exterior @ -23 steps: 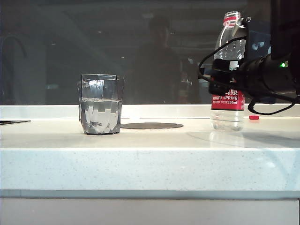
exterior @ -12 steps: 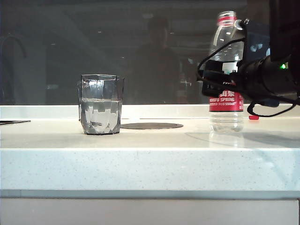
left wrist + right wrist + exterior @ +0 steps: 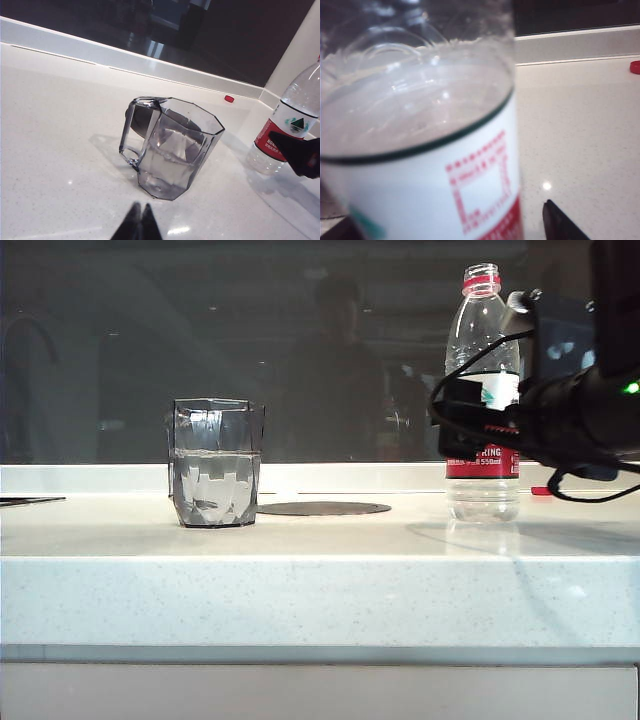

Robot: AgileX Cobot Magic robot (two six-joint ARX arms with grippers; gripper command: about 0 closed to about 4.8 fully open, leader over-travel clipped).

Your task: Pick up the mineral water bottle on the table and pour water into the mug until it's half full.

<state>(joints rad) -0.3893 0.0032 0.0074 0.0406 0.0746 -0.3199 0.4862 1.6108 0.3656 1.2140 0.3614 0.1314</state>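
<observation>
My right gripper (image 3: 470,430) spread around mineral water bottle (image 3: 483,390), uncapped; careless retreat could tip it. Mug (image 3: 215,462) roughly half full. Left gripper (image 3: 140,222) pressed together, idle.

bottle (image 3: 483,390): clear glossy plastic | mug (image 3: 213,462): smoky faceted | table (image 3: 320,590): speckled stone-like

The right gripper (image 3: 470,430) has opened but is still around the bottle (image 3: 483,360), which is standing upright.
</observation>
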